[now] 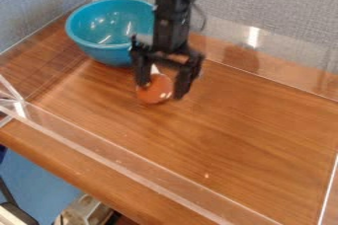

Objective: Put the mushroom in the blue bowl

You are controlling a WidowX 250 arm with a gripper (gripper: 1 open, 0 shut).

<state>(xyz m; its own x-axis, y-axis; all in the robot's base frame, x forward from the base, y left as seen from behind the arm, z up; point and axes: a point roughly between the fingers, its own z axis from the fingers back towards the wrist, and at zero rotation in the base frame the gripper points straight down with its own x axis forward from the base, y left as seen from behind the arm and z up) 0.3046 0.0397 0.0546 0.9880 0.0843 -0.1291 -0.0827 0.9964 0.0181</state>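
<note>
The mushroom [156,90] lies on its side on the wooden table, orange-brown cap toward the camera, cream stem mostly hidden. My gripper [164,79] points straight down over it, open, with one black finger [140,76] on its left and the other finger [191,79] on its right. The jaws straddle the mushroom; whether they touch it I cannot tell. The blue bowl [106,30] stands empty at the back left, a short way behind and left of the gripper.
Clear acrylic walls [79,130] ring the wooden tabletop [238,130], with a taller panel at the back right [284,56]. A blue-grey wall rises behind the bowl. Bare wood stretches to the right and front of the mushroom.
</note>
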